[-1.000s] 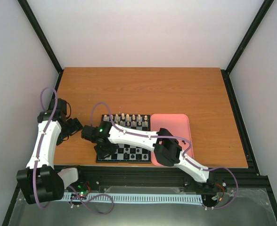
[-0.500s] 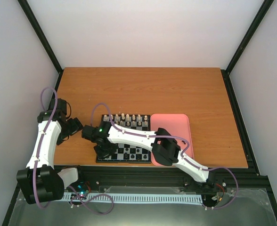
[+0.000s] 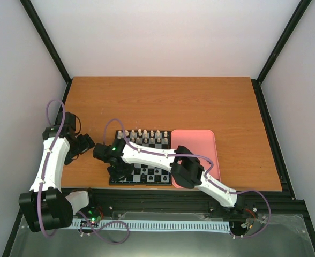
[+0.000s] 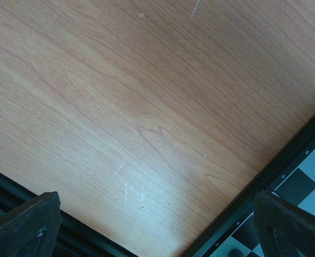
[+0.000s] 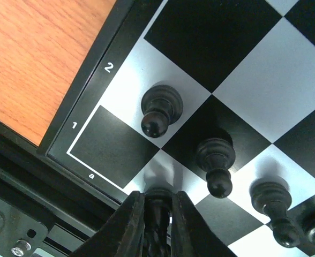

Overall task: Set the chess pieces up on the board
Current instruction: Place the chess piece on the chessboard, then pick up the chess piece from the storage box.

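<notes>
— Two claws; left one first?
— Left claw (image 4: 157,222) gapes wide over bare table (image 4: 147,107), the board (image 4: 310,160) corner to its right.
— And the other?
— Right claw (image 5: 158,225) is narrow, pinching a black piece (image 5: 158,206) at the board's near edge; other pieces (image 5: 160,110) stand beyond its tips. Likely light, hard, slippery, tippy: pinch the slim stem.

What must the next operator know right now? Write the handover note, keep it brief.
Left gripper: jaws open, over bare table left of the board.
Right gripper: jaws close around a black piece at b1; gripping or released, cannot tell.
Done: white pieces stand on the far rows; black pawns on a2, b2, c2.
Left: a1 is empty. The left end of the black back row is hidden by the arm; check it.
</notes>
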`<state>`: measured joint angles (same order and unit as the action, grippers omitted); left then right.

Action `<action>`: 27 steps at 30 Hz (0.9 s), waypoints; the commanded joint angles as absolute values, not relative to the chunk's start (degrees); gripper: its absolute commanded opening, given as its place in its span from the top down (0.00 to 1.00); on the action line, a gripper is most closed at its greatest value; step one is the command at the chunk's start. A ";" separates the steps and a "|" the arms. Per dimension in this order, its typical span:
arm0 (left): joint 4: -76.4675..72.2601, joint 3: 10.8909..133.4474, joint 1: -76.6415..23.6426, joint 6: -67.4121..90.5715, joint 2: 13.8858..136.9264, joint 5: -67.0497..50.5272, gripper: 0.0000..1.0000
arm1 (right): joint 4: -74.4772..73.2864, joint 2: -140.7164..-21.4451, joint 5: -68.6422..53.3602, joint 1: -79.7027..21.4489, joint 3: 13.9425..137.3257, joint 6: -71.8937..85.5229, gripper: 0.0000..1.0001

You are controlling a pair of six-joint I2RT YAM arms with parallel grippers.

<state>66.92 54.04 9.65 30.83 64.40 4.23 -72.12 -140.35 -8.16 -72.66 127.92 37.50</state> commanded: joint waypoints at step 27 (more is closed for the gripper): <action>65.62 53.95 10.10 29.37 64.39 1.82 0.00 | -73.87 -98.09 3.24 -66.70 89.54 47.94 0.54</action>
